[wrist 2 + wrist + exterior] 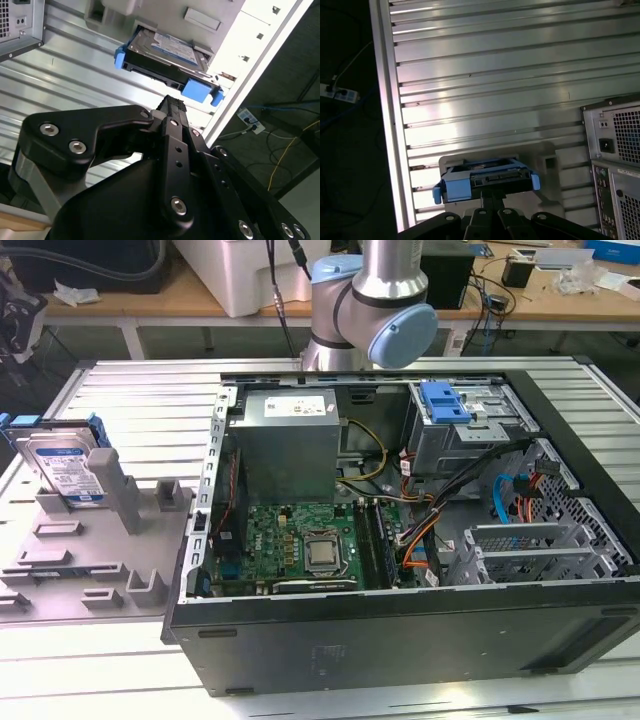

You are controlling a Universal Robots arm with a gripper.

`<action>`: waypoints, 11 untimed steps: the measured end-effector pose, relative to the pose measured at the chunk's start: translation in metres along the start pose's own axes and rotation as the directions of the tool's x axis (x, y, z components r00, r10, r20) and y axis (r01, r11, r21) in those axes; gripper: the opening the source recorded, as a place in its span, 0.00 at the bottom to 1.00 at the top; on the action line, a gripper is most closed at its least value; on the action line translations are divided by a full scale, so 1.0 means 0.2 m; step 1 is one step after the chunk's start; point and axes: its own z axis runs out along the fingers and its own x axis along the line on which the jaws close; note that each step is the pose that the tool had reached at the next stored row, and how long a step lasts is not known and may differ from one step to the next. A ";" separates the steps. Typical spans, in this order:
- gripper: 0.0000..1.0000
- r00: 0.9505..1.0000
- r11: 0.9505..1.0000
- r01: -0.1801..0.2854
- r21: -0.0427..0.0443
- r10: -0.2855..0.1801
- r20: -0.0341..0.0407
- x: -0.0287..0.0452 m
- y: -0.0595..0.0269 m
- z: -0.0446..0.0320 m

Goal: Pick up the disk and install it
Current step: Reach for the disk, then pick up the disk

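One disk (62, 465), one computer case (400, 645), one stand (95, 565).

We've got the disk (62, 468) at the exterior view's left: silver, white-and-blue label, blue frame. The holder (120, 485) is plain grey, the table (140, 405) ribbed shiny silver, the motherboard (300, 540) green. In the second wrist view the gripper (172, 102) is matte black.

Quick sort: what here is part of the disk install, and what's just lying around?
Job:
disk, leaning in the grey holder
gripper, near the disk
open computer case, likely the destination

Lying about:
power supply
motherboard
bench clutter behind the arm
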 end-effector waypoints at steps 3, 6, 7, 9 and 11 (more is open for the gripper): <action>0.11 1.000 1.000 0.000 0.000 0.000 0.000 0.000 0.000 0.000; 0.11 1.000 1.000 0.000 0.000 0.000 0.000 0.000 0.001 0.000; 0.11 1.000 1.000 0.000 0.000 0.000 0.000 0.000 0.002 0.000; 0.11 1.000 1.000 0.000 0.000 0.000 0.000 0.000 0.002 0.000; 0.11 1.000 1.000 0.000 0.000 0.000 0.000 0.000 0.002 0.000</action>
